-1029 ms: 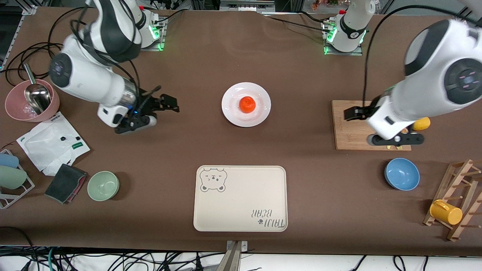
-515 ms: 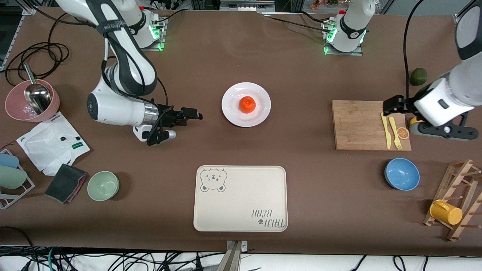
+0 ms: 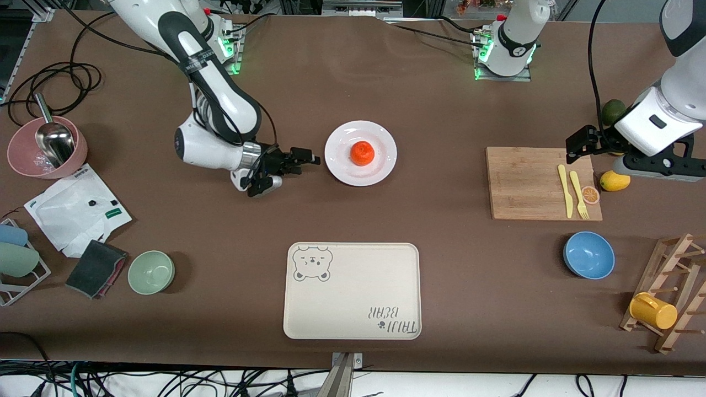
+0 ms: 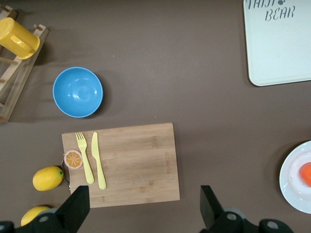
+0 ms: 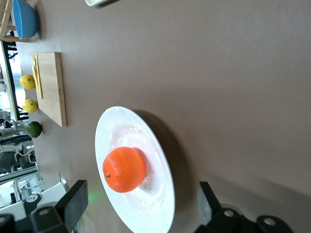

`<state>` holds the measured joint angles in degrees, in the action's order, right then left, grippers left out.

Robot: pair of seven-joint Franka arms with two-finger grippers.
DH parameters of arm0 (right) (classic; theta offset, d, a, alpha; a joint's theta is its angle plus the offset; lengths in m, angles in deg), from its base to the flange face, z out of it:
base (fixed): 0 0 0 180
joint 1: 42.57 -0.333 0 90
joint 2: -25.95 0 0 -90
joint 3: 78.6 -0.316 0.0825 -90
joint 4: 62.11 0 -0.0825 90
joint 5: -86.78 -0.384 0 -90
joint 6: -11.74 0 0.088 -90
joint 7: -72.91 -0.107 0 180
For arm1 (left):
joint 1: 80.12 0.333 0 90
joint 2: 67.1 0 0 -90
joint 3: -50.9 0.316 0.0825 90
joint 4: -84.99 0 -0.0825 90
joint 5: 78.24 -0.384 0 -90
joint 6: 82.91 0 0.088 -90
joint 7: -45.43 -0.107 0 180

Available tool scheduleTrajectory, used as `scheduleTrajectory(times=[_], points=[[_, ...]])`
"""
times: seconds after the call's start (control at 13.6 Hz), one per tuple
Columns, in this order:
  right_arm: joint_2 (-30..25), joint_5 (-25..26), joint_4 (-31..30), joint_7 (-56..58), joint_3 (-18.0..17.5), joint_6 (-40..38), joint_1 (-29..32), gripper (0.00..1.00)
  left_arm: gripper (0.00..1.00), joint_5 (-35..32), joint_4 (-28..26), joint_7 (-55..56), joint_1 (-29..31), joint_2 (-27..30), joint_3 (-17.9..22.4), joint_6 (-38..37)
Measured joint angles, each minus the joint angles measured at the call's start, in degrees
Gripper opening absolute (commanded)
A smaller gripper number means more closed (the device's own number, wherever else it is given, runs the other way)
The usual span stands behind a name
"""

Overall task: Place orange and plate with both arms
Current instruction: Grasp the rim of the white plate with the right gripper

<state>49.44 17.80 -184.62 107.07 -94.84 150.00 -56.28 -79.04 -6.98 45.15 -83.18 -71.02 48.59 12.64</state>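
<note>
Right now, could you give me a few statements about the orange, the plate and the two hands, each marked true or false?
1. The orange lies on the plate. True.
2. The right hand holds the orange. False: it is open beside the plate's rim, toward the right arm's end of the table, holding nothing.
3. The plate sits on the bear-printed tray. False: it rests on the bare table, farther from the front camera than the tray.
4. The left hand is open over the cutting board edge. True.
5. A fork and knife lie on the cutting board. True.
</note>
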Motion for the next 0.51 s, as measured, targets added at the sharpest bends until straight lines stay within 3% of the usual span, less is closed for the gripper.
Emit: scheduleTrajectory(times=[0.29, 0.51], points=[[0.8, -13.2, -4.1, 9.9, -4.3, 5.7, 0.0, 1.00, 1.00, 0.0, -1.1, 0.0, 0.2, 0.1, 0.8, 0.0], [2.5, -17.6, -4.8, 14.8, -5.7, 7.7, 0.0, 1.00, 1.00, 0.0, -1.1, 0.0, 0.2, 0.3, 0.8, -0.7]])
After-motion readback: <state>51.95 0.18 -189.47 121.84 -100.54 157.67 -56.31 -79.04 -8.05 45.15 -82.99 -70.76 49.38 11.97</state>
